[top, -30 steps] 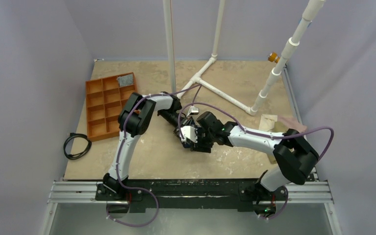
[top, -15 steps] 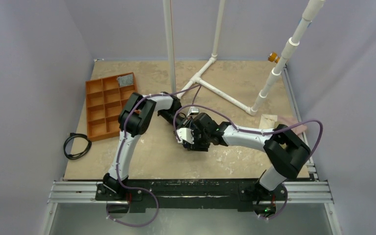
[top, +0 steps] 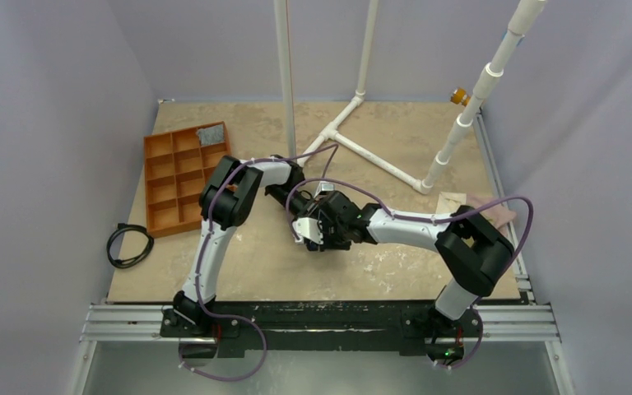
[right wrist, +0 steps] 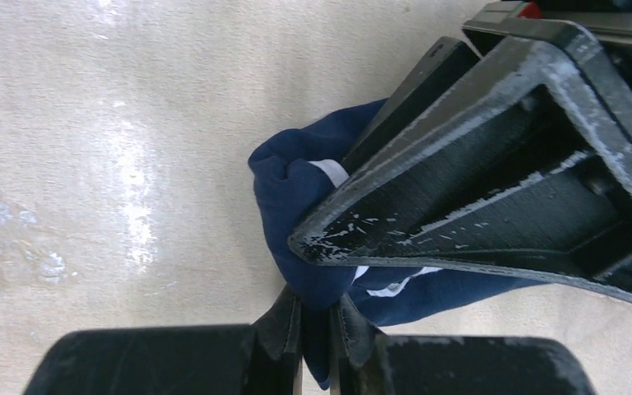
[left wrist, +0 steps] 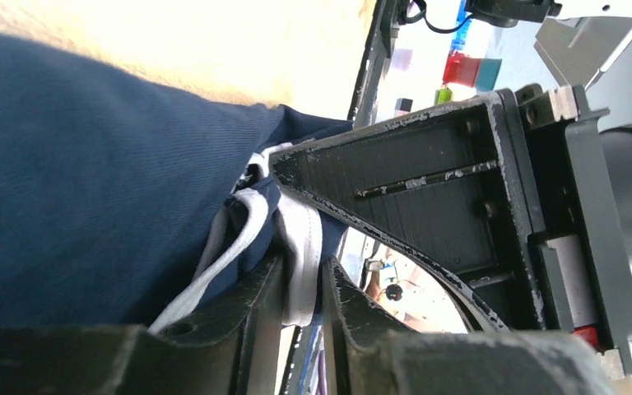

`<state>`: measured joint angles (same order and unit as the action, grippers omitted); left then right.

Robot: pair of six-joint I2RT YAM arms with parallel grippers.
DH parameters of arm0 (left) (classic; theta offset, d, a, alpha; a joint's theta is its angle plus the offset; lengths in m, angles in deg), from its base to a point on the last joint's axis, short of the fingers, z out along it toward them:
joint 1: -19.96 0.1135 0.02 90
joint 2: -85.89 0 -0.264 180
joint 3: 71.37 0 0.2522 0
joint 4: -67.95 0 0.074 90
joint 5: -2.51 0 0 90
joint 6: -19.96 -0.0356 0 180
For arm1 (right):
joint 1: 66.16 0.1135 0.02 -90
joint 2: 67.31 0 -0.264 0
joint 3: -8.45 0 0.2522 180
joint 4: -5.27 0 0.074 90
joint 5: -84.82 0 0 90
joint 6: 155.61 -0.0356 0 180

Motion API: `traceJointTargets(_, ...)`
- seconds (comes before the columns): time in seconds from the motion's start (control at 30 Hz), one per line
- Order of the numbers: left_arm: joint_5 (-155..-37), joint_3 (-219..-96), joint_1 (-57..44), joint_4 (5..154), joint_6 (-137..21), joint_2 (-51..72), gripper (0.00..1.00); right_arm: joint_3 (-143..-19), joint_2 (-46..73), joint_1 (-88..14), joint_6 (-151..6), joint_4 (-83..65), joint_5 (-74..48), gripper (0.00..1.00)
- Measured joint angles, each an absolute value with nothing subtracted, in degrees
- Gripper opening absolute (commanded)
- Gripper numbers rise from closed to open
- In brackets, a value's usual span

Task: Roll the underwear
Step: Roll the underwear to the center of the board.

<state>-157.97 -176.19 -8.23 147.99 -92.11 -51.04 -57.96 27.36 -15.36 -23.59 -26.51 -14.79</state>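
The underwear (right wrist: 290, 188) sits bunched near the middle of the desk (top: 255, 259), somewhat closer to the near edge than the far one. From above it is almost wholly hidden under the two grippers. In the right wrist view it is a rumpled navy lump with white trim peeping out. One rounded lobe is free, and the rest runs off under the other arm's finger. Which way its long axis lies I cannot tell.

The left gripper (left wrist: 300, 284) is pinched nearly closed on the white trim, with navy cloth spreading away beside it. The right gripper (right wrist: 317, 325) is clamped just as tight on a navy fold. The two grippers crowd each other, one's finger lying right against the other's catch.

Bare desk lies around them toward the near edge and the left edge. The tray (top: 164, 196) is well apart by the far left corner, and the pipes (top: 378, 161) are near the far edge.
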Motion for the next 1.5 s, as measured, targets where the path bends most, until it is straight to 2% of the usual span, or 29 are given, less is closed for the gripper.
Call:
traceJointTargets(0.3,-152.9,-174.5,-8.0,147.3,-91.4,-46.5,0.38,-58.8,27.6,-14.1,-25.6,-30.2,-15.9,0.0)
traceJointTargets(0.8,-141.4,-171.4,-2.3,147.3,-90.6,-36.9,0.39,-60.5,27.5,-13.4,-29.1,-38.2,-18.7,0.0)
traceJointTargets(1.3,-119.8,-158.6,10.6,145.1,-87.8,-13.0,0.38,-77.3,41.2,-13.2,-27.8,-54.3,-26.6,0.0)
traceJointTargets(1.5,-114.2,-152.0,12.5,142.8,-87.6,-4.7,0.38,-86.7,49.1,-14.0,-26.6,-63.0,-32.1,0.0)
